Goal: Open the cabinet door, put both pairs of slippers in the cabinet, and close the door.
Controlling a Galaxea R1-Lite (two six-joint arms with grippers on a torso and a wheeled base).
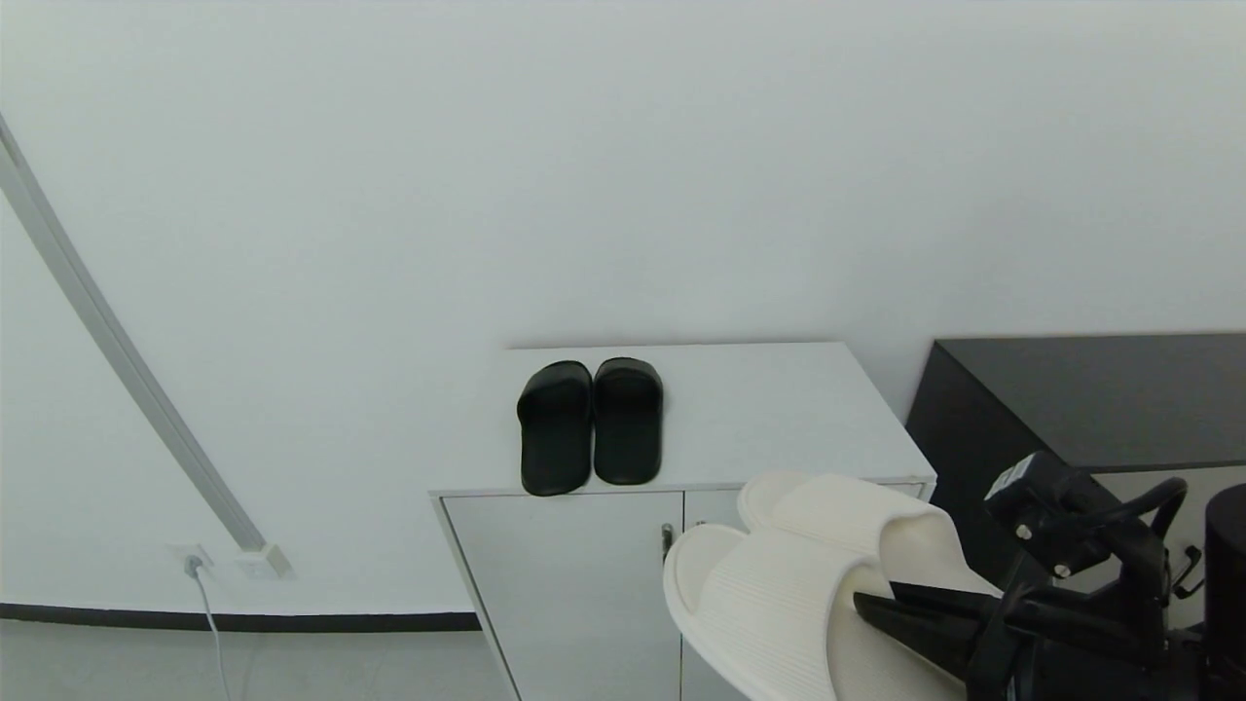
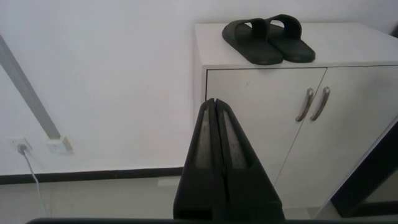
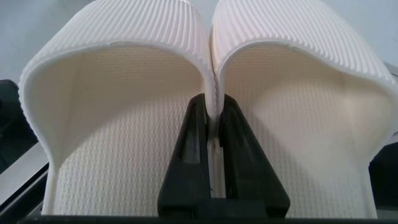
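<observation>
Here the right gripper (image 3: 212, 109) is clamped on the inner straps of the white slippers (image 1: 779, 594), held in front of the cabinet (image 1: 769, 409), whose doors (image 1: 574, 584) are closed. The black slippers (image 1: 590, 424) sit side by side on the cabinet top. The left gripper (image 2: 215, 106), pressed together and empty, faces the cabinet front.
</observation>
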